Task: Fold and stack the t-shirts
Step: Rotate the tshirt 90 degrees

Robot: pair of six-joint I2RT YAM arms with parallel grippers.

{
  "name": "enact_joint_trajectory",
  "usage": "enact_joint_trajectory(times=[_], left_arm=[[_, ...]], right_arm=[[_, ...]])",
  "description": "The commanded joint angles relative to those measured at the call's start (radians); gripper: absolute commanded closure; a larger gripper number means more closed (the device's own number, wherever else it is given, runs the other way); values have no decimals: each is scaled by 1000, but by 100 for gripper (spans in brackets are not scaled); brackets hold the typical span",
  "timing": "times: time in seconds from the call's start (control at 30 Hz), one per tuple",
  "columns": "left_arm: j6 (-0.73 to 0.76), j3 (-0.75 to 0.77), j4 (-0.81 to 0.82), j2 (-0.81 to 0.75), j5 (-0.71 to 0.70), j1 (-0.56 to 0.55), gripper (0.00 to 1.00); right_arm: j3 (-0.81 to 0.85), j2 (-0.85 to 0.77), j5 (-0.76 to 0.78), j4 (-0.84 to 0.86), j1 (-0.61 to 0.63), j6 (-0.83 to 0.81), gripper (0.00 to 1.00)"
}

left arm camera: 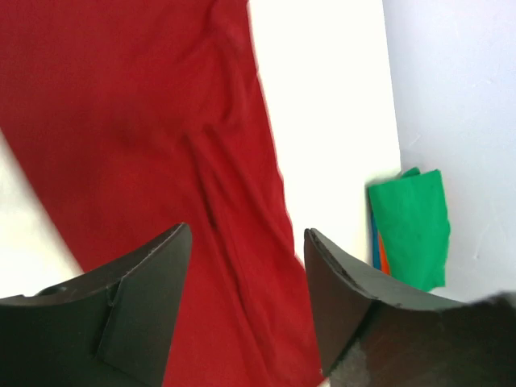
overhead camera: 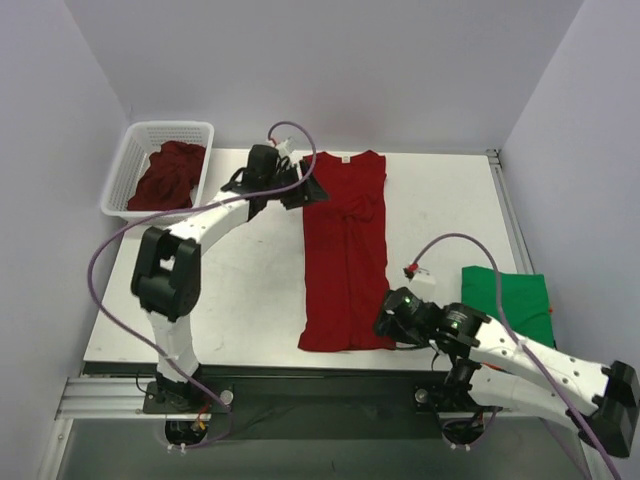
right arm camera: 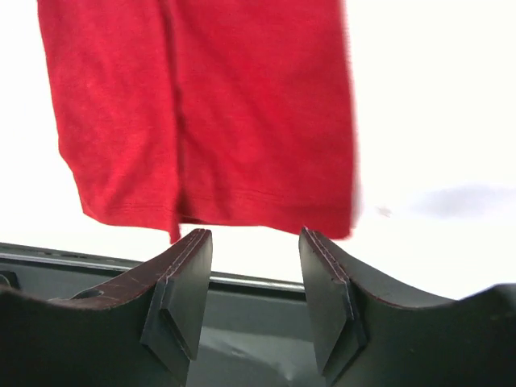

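Note:
A deep red t-shirt lies on the white table, folded into a long narrow strip, collar at the far end. It fills the left wrist view and the top of the right wrist view. My left gripper is open and empty over the shirt's far left edge. My right gripper is open and empty beside the shirt's near right corner. A folded green t-shirt lies at the right on a stack, with orange and blue edges under it in the left wrist view.
A white lattice basket at the far left holds more crumpled deep red shirts. A dark rail runs along the table's near edge. Pale walls close in the back and sides.

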Motion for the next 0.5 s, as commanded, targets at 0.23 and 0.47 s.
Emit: enact_joint_trajectory(times=[0.23,0.47], left_arm=[[-46,-700,-128,-595,-291,-118,45],[-60,-971,-27,-785,-216,-264,42]], right_arm=[[-84,-157,-63,-208,-141,20,54],[-113,-96,-119,-131,-173,-15,59]])
